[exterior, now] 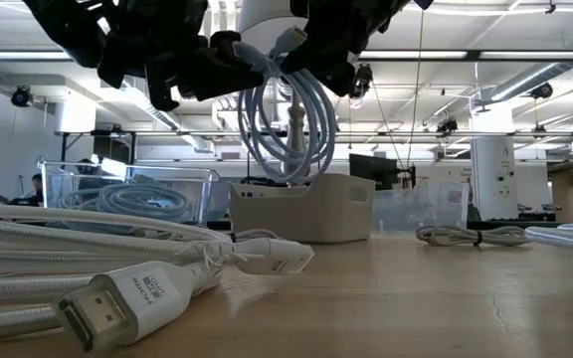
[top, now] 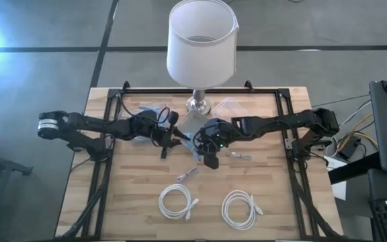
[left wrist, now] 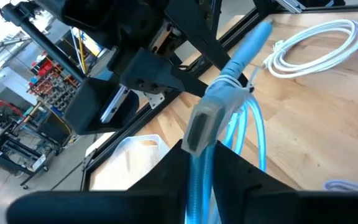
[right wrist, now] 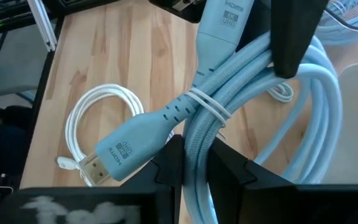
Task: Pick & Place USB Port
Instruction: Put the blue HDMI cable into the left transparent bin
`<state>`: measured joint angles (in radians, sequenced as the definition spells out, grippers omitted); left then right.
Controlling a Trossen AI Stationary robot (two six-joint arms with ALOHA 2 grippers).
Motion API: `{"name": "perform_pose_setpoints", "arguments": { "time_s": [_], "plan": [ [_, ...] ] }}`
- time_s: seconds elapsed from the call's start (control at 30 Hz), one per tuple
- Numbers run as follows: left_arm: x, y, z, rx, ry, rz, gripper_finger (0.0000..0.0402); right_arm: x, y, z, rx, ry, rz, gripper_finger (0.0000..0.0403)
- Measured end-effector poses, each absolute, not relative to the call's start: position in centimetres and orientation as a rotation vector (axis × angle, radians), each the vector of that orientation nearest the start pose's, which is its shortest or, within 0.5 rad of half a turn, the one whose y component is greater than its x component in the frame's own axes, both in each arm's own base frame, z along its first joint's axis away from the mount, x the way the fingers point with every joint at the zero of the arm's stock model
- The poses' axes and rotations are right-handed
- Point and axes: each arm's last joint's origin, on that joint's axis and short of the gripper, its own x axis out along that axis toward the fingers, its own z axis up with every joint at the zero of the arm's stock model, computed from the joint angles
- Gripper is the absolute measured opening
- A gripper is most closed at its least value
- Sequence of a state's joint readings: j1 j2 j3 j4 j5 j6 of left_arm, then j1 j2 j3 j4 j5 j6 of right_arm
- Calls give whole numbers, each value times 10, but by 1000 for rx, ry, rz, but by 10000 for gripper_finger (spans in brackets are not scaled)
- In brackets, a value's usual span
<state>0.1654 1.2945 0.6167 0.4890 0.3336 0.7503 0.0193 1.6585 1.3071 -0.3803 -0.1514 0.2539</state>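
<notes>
low view shows the coiled cable [exterior: 285,119] hanging lengthwise in front of the white bin [exterior: 301,207], pinched from both sides: left gripper [top: 168,132] and right gripper [top: 203,142] each clamp the bundle at its top, and the bin lies behind both

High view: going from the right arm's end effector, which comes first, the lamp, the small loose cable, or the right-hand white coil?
From the right end effector:
1. Small loose cable, just below it.
2. Lamp, behind, at the table's far edge.
3. Right-hand white coil, near the front edge.
</notes>
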Motion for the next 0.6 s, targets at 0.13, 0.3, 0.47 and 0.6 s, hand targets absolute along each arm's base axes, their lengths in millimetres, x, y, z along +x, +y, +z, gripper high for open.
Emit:
{"name": "perform_pose_setpoints", "arguments": {
  "time_s": [0.13,0.3,0.47,0.6],
  "plan": [
    [268,35,232,702,118,-231,51,365,11,274,287,749,70,55],
    [268,34,232,698,121,-233,52,366,11,274,281,743,69,79],
    [268,33,231,696,127,-237,50,366,11,275,278,736,63,116],
    [268,33,231,670,131,-235,50,366,11,275,273,738,47,138]
  ]
}}
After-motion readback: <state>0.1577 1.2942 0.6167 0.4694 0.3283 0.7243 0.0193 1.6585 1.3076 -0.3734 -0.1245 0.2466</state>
